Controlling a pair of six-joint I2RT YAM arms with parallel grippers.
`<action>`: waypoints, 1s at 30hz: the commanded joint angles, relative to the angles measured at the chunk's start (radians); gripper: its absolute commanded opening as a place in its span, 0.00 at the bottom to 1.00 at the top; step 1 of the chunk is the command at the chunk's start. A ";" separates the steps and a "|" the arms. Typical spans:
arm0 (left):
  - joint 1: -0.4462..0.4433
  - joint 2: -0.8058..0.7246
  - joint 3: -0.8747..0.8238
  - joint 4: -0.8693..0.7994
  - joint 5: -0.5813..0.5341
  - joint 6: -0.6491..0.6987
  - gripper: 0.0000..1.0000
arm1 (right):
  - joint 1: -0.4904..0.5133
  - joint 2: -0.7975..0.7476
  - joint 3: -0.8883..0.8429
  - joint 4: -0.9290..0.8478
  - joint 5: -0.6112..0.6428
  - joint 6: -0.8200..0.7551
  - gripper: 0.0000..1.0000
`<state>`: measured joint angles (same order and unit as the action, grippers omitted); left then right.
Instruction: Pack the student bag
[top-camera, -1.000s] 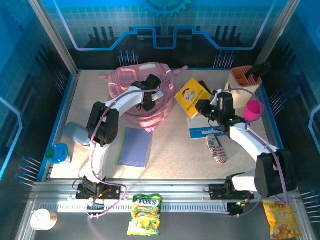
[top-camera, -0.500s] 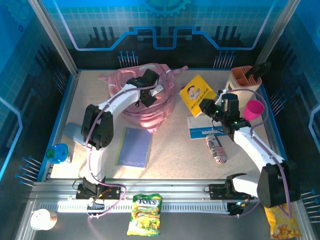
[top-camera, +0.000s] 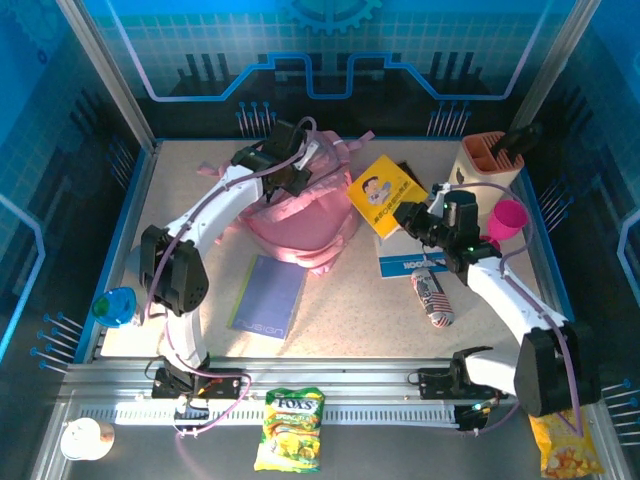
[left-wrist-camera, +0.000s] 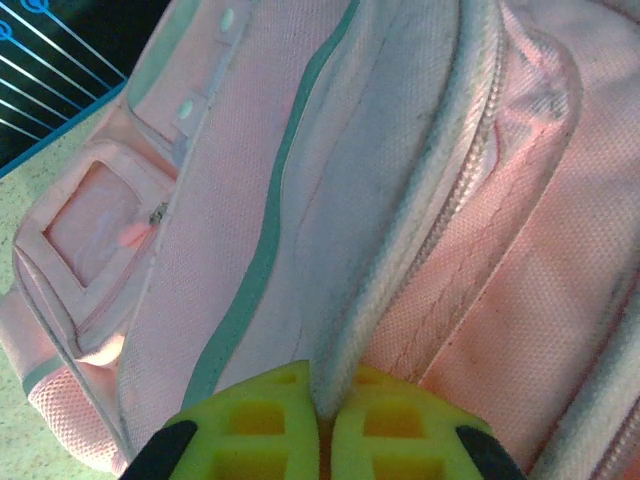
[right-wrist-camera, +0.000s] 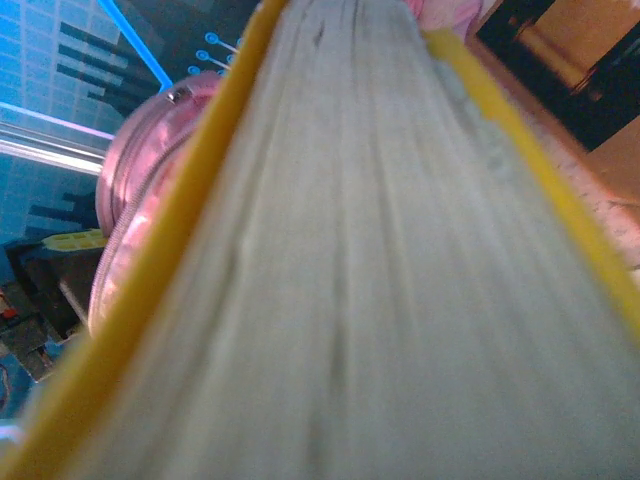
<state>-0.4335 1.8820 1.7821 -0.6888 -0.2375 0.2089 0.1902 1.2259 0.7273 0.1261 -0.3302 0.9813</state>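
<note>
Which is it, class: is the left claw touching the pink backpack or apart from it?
Touching. The left wrist view shows the left claw shut on a pale seam of the pink backpack.

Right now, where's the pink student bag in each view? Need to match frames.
Top external: student bag back centre-left, under the left gripper.
Left wrist: bag spans most of the frame; the gripper pinches its pale trim at the bottom.
Right wrist: bag at left, behind the yellow book.
Landmark: the yellow book, right of the bag from above.
</note>
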 joint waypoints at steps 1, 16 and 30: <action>-0.017 -0.093 0.026 0.171 0.044 -0.123 0.00 | 0.047 0.068 0.016 0.177 -0.068 0.132 0.09; -0.024 -0.116 -0.015 0.269 0.126 -0.267 0.00 | 0.241 0.551 0.375 0.352 0.033 0.357 0.09; -0.023 -0.103 -0.006 0.262 0.166 -0.269 0.00 | 0.303 0.851 0.644 0.205 0.261 0.416 0.09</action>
<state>-0.4492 1.8427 1.7512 -0.5480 -0.1139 -0.0372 0.4698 2.0411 1.3018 0.3283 -0.1390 1.3731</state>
